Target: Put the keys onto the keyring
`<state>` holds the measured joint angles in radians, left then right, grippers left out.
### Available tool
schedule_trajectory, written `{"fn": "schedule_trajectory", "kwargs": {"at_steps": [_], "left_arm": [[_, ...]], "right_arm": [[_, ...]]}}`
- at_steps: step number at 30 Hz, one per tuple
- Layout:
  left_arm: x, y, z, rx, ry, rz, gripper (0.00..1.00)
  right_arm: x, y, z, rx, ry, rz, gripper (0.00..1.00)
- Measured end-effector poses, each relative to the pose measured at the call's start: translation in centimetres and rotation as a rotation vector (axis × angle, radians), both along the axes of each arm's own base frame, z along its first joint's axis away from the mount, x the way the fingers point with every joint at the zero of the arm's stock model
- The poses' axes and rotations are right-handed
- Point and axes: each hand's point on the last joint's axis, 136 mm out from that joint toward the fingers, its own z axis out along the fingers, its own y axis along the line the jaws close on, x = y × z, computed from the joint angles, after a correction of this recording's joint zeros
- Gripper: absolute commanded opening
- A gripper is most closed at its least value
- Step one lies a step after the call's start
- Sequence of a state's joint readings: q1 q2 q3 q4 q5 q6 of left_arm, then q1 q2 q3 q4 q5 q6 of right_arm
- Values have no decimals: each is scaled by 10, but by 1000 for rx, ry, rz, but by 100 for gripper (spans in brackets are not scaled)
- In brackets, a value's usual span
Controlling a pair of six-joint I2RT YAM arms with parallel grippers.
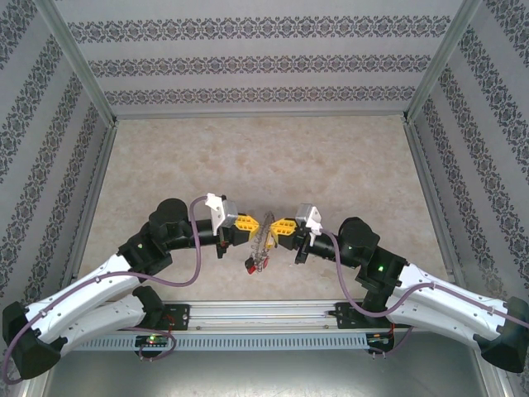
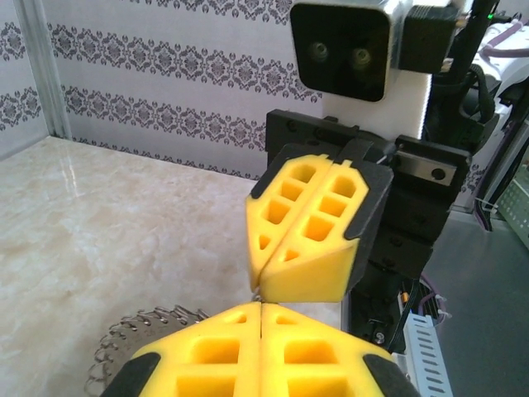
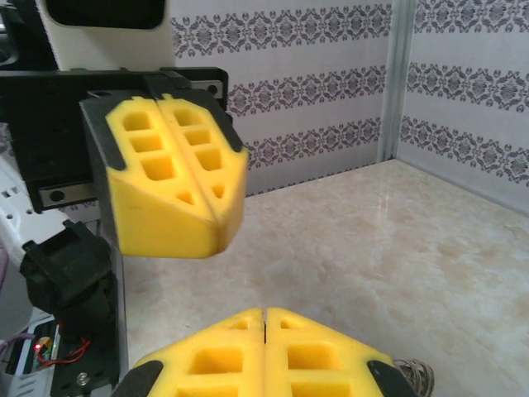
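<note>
While both arms meet above the middle of the beige marbled table's (image 1: 331,157) near edge, the left gripper (image 1: 246,223) and right gripper (image 1: 283,226) have their jaws pressed together, tip to tip. The thin scalloped silvery keyring (image 1: 264,240) stands between them; which one pinches it I cannot tell. A small red-headed key (image 1: 250,266) sits at the ring's near end.

From the overhead camera I see a pale beige surface (image 1: 264,157) with a cloudy marble pattern and a soft sheen. Three walls close it in: the back wall (image 1: 264,58), the left wall (image 1: 41,124) and the right wall (image 1: 488,124), all papered white with bands of dark damask ornament. Silvery metal posts (image 1: 78,58) run up the corners where the walls meet. Along the near edge lies a metal rail (image 1: 256,313), with a white slotted strip (image 1: 264,341) just in front of it.
</note>
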<state>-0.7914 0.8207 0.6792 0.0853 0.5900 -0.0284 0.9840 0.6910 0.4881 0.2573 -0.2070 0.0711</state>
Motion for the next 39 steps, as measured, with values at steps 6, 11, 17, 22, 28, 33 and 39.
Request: {"fn": "schedule_trajectory", "kwargs": {"at_steps": [6,11,17,22,28,33,39], "left_arm": [[2,-1,-6,17,10,6,22],[-1,-5,-15,52,12,-11,29],[-13,-10,-22,85,-16,-50,30],[-25,-15,-25,104,-46,-85,28],[-21,-15,-26,115,-72,-66,20],[-21,-17,-29,124,-74,-67,17],[-21,-18,-31,132,-78,-71,7]], "right_arm": [[-8,3,4,6,-3,50,0],[-12,5,10,14,-8,76,0],[-15,6,14,18,-10,98,0],[-18,7,18,22,-13,116,0],[-21,8,16,16,-6,133,0],[-24,8,15,14,-4,151,0],[-25,9,14,8,1,158,0]]}}
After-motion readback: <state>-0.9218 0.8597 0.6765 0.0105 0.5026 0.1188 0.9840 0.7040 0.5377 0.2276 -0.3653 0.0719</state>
